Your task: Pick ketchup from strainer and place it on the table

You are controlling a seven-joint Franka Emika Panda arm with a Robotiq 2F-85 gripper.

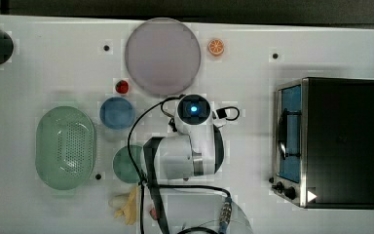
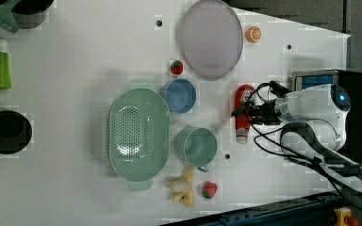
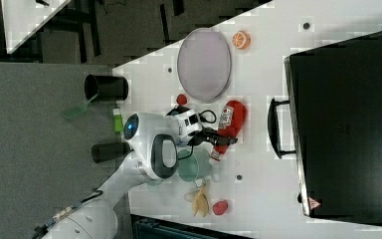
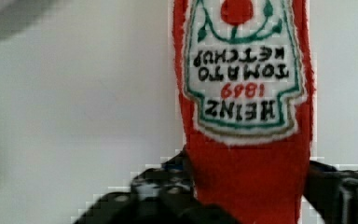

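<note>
Reading "HEINZ TOMATO KETCHUP 1869" on ketchup (image 4: pixel 247 140) label.

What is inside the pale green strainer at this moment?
Nothing: the strainer shows just its bare perforated bottom. The ketchup lies on the table, between the tool's fingers.

White arm (image 1: pixel 175 158), black cables

One camera hangs straight above the tabletop (image 1: pixel 53 63), looking down. The left and right views also look down, at a slant from opposite sides, and both share the strainer's (image 2: pixel 139 134) neighbourhood beside the purple plate (image 2: pixel 210 37). The wrist camera sits very close over the ketchup (image 4: pixel 244 116).
</note>
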